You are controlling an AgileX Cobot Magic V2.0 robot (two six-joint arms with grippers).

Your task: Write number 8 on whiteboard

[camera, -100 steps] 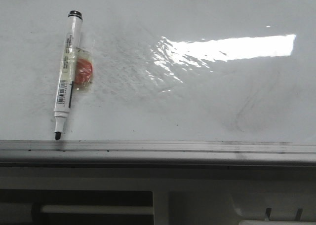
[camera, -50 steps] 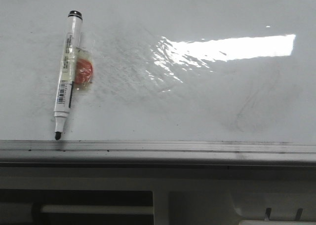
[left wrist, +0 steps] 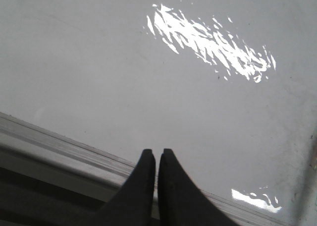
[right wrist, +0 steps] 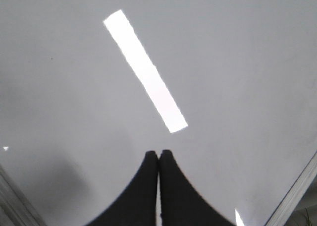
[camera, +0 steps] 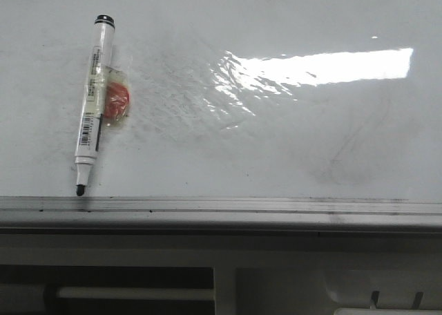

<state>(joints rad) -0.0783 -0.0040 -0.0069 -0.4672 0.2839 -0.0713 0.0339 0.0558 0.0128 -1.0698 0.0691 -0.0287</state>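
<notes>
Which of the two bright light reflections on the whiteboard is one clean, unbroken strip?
The one under the right claw: a solid straight white bar on the glossy white whiteboard. Under the left claw, the glare is broken into flecks.

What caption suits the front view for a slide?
Uncapped white marker with taped orange piece lies on the glossy, smeared whiteboard; no 8 drawn yet.

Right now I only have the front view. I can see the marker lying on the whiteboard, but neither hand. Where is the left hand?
Observer: The left hand hovers by the whiteboard near its edge rail, shut and holding nothing.
Operator: And the right one?
Observer: The right hand is shut and empty too, over bare board.
Operator: Any ink beneath them?
Observer: None shows in either wrist view, only glare.
</notes>
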